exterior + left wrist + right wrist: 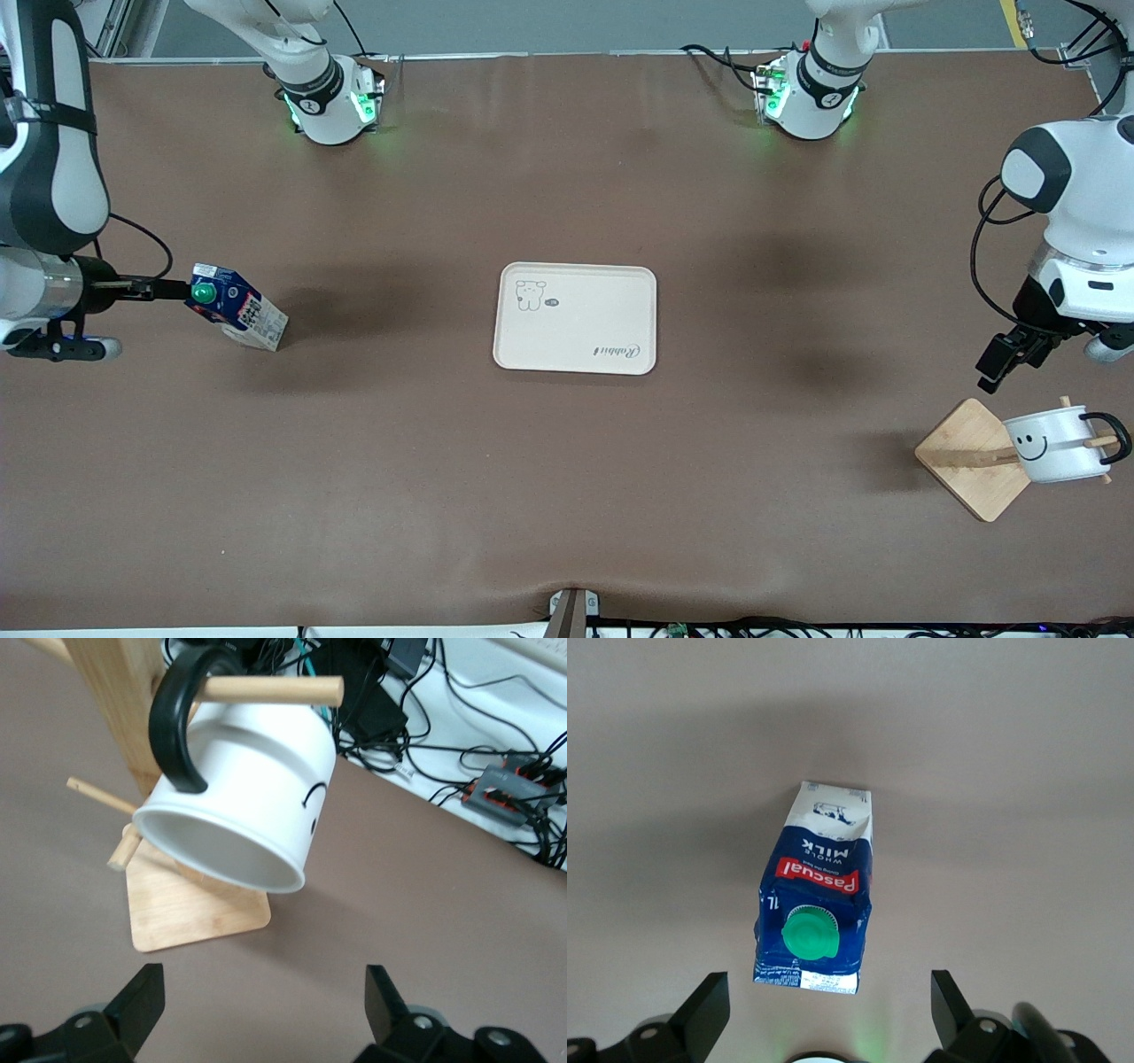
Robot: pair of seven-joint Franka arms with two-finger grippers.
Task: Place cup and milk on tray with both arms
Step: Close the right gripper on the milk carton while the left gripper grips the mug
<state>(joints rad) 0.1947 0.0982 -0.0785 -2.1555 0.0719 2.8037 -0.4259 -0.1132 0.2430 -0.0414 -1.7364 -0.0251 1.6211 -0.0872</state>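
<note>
The tray (576, 318) lies flat near the middle of the brown worktop (567, 496), with nothing on it. The milk (236, 318) stands on the worktop toward the right arm's end, well apart from the tray, its green cap (204, 293) facing upward on the blue gable top. The right gripper (168, 290) is over the worktop just beside the carton's top, on the side away from the tray; in the right wrist view the milk (815, 904) sits ahead of the gripper and between the lines of its two fingers (700, 1010), which are spread wide and hold nothing. The cup (1054, 443) hangs by its black handle (1114, 436) on a peg of a wooden stand (974, 461) toward the left arm's end of the worktop, nearer to the front camera than the tray. The left gripper (997, 363) is in the air just beside the stand and above its base, apart from the cup. In the left wrist view the cup (239, 797) hangs tilted with its mouth turned toward the camera, ahead of the left gripper's fingers (385, 1001), which are wide apart and empty.
</note>
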